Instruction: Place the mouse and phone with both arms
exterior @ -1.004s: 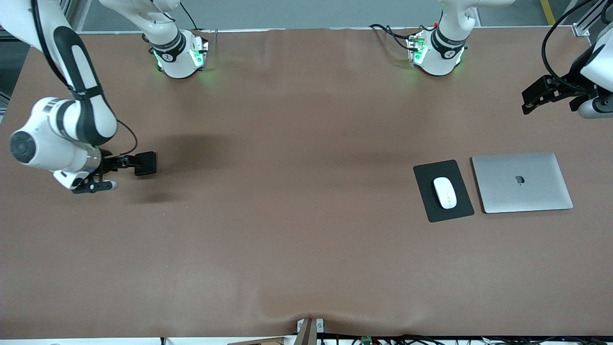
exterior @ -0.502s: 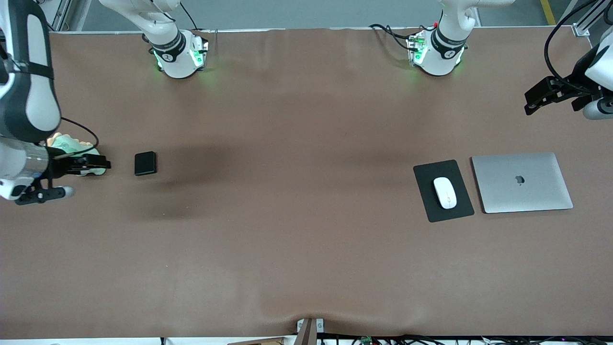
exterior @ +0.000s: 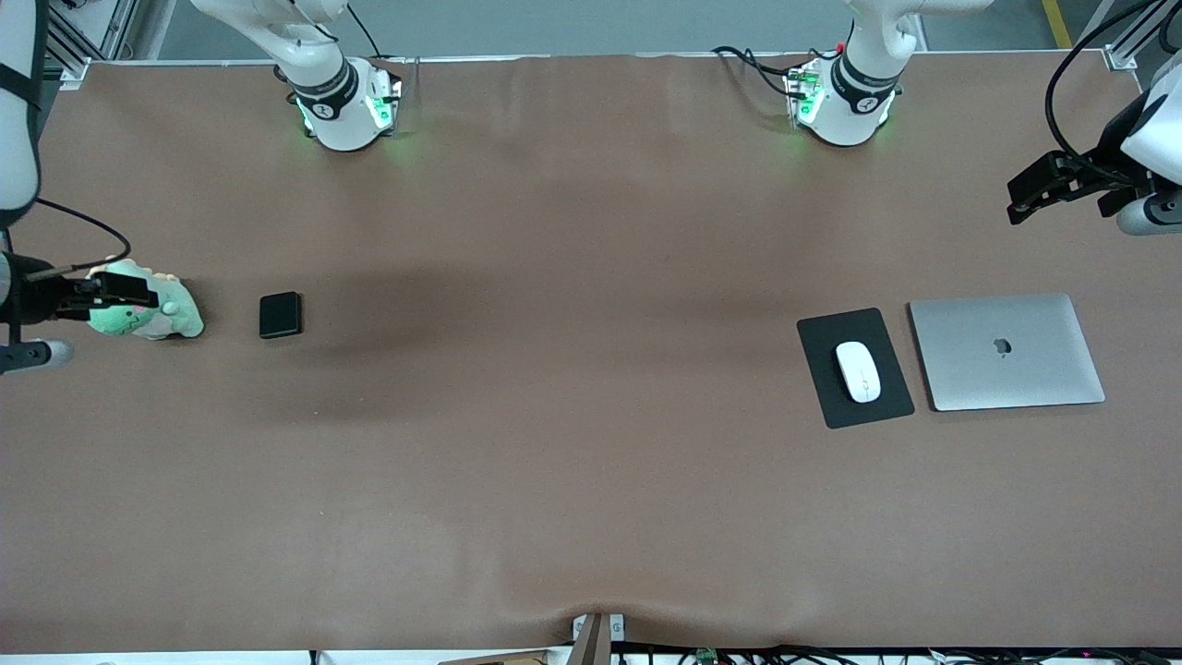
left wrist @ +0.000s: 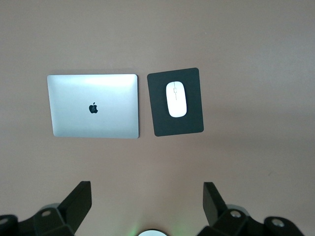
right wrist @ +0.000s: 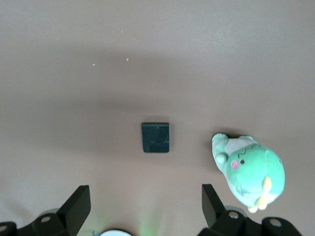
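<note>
A: Where do things stand on placing the two items?

B: By the look of it, both are set down. The small white glossy oval computer mouse (exterior: 858,371) lies on the flat black rectangular mouse pad (exterior: 828,403), which sits just beside the closed silver laptop (exterior: 1007,351), toward the left arm's end of the brown table (exterior: 591,480). The small black rounded-corner phone (exterior: 280,315) lies flat on the bare table toward the right arm's end, near a green plush toy (exterior: 157,319) but apart from it.

A: And the grippers?

B: The left gripper (exterior: 1020,196) hangs in the air over the table's edge at its own end, jaws wide apart and empty; its wrist view shows the mouse (left wrist: 176,98), pad (left wrist: 192,123) and laptop (left wrist: 93,105) well below it. The right gripper (exterior: 120,290) hovers over the plush toy, also spread apart with nothing in it; its wrist view shows the phone (right wrist: 155,137) and the toy (right wrist: 253,172) below, untouched.

A: So which step is this?

B: I judge it the retreat after release, with neither arm in contact with anything.

A: What does the next move call for?

B: Probably only carrying both arms clear to a rest pose. The right one should rise without brushing the plush toy, and neither should dip toward the placed items.
</note>
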Controlling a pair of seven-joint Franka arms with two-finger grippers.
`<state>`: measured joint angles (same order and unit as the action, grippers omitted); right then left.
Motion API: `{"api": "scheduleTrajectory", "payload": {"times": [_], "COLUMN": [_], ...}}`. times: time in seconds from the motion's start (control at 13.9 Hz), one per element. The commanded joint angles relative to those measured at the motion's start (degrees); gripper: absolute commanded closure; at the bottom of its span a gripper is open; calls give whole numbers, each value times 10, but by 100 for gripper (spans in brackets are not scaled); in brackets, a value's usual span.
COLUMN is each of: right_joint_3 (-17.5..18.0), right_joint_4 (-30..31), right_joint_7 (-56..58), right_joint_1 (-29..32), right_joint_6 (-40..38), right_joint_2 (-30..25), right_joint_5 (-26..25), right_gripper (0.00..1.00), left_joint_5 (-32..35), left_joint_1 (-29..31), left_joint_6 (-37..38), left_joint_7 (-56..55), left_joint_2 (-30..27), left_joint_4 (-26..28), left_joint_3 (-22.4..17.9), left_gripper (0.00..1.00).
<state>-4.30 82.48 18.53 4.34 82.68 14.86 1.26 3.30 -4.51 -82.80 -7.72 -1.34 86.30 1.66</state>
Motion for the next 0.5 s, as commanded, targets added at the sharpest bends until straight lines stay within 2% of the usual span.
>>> {"api": "scheduleTrajectory", "payload": {"times": [0.0, 0.22, 0.43], "right_joint_3": [18, 26, 35], "right_joint_4": [-59, -79, -79], "right_joint_7": [5, 5, 3], "right_joint_1": [0, 1, -10], "right_joint_6": [-59, -72, -96], "right_joint_2": [-4, -11, -50], "right_joint_5": [3, 2, 2], "right_gripper": [0, 0, 0], "left_joint_5": [-14, -14, -24], "left_joint_1": [0, -4, -3], "left_joint_6": [6, 6, 7], "left_joint_7": [7, 0, -2], "left_joint_2": [-2, -2, -1], "left_joint_4": [-2, -2, -2], "left_joint_3": [-1, 0, -1], "left_gripper": [0, 0, 0]}}
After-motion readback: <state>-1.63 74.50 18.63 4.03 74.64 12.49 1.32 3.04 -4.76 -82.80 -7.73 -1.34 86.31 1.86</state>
